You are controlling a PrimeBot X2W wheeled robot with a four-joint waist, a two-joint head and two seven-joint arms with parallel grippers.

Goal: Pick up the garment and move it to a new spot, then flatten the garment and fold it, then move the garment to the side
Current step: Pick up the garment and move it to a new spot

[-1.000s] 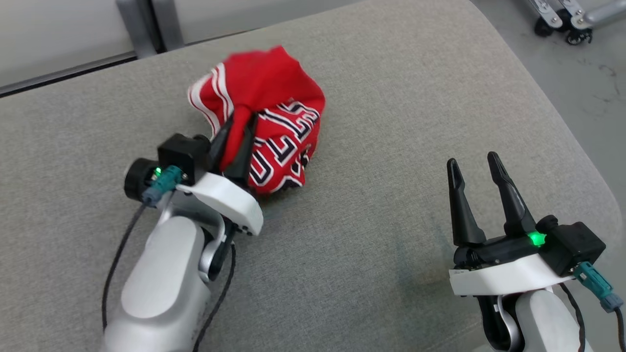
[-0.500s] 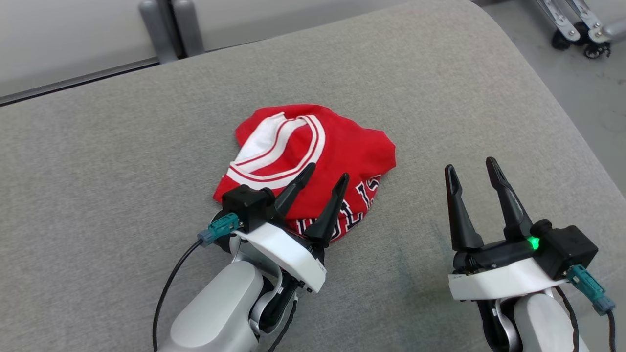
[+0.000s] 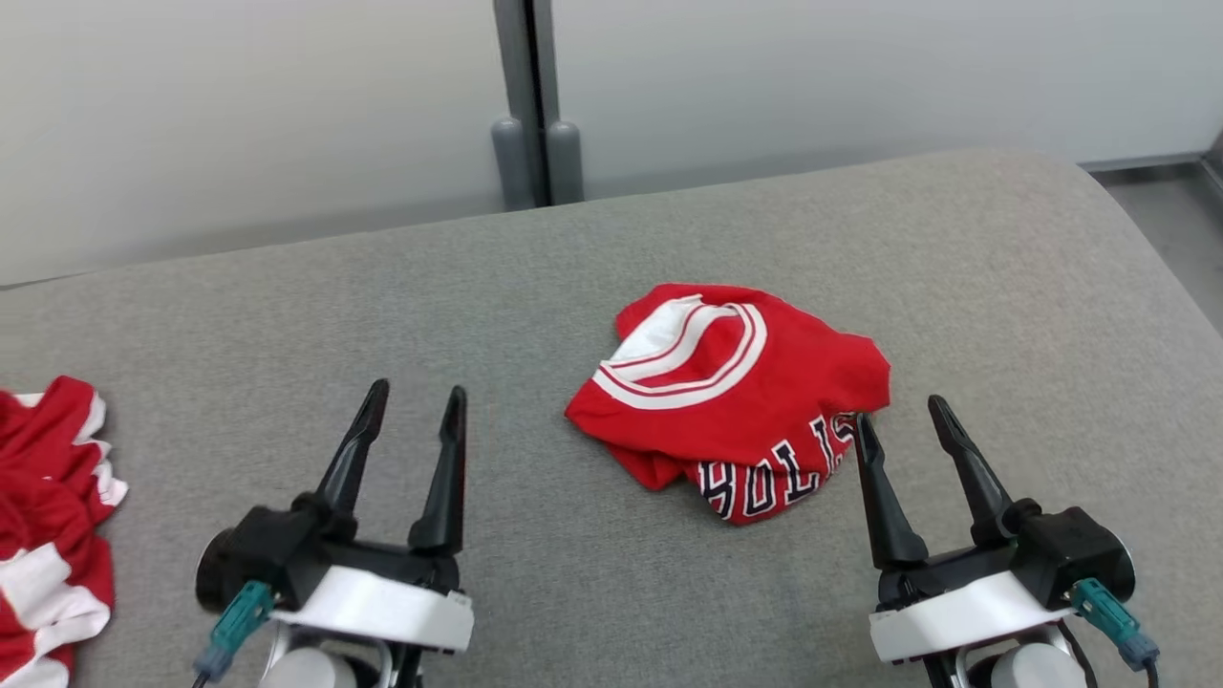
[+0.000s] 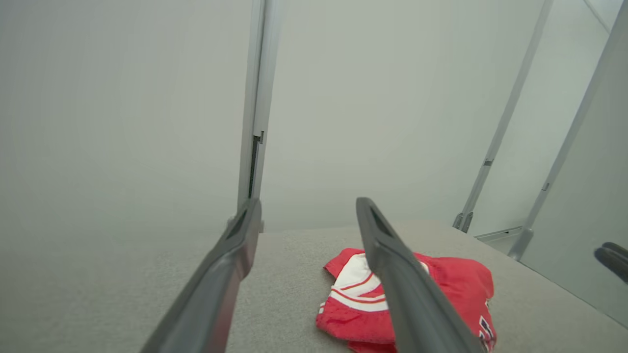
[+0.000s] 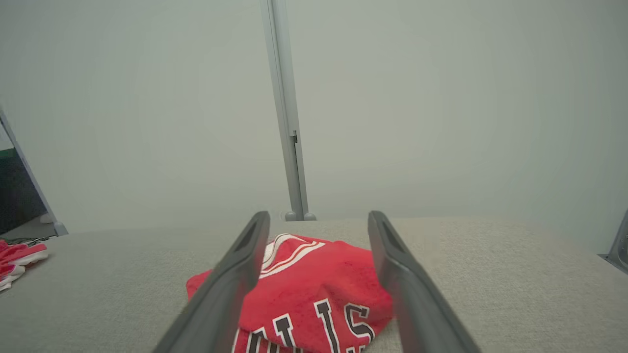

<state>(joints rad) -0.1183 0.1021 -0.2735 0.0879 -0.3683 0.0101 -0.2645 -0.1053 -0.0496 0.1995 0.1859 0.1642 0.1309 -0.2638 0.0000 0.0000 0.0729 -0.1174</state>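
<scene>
Red garment [image 3: 736,392] lies crumpled on the grey cushion [image 3: 382,287], just ahead of the right gripper [image 3: 899,411], fingers spread, empty. Left gripper [image 3: 419,389] also spread and empty, well apart from the garment. Red-and-white pile [image 3: 48,497] at the cushion's left edge. Nothing lies between grippers and garment.

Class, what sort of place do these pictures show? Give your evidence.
Probably a robot test room: a grey cloth-covered table, bare pale wall panels with metal posts, and a crumpled red garment.
</scene>
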